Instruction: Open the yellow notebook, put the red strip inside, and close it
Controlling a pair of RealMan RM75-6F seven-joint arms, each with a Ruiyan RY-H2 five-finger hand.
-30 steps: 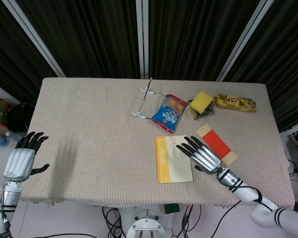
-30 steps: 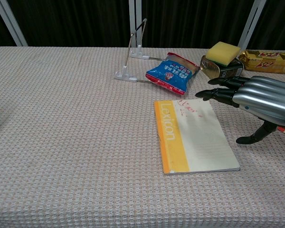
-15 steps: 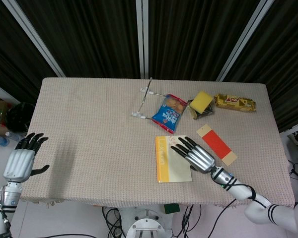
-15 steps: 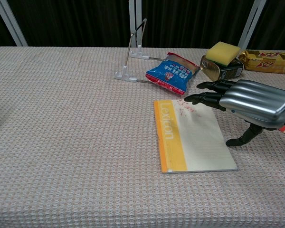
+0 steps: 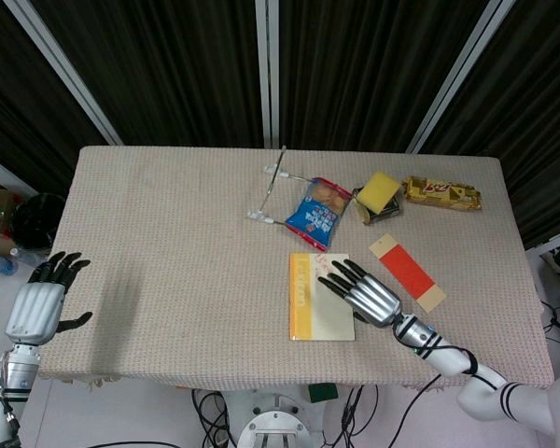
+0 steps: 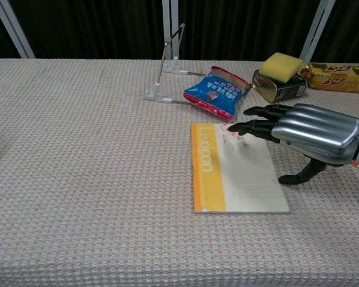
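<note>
Head view: the yellow notebook (image 5: 315, 309) is seen lying closed and flat on the table (image 5: 168, 243), near the front edge, with its yellow spine band to the left. The right hand (image 5: 366, 293) is spread palm-down over the notebook's right part, fingers apart and nothing held; whether the fingertips touch the cover cannot be told. The red strip (image 5: 407, 272) lies flat just to the right of the hand, apart from the notebook. Behind the notebook a blue snack bag (image 5: 318, 213), a wire stand (image 5: 272, 185), a yellow sponge (image 5: 378, 191) and a gold-wrapped bar (image 5: 441, 193) are seen. The left hand (image 5: 40, 303) is held off the table's left edge, fingers apart and empty.
</note>
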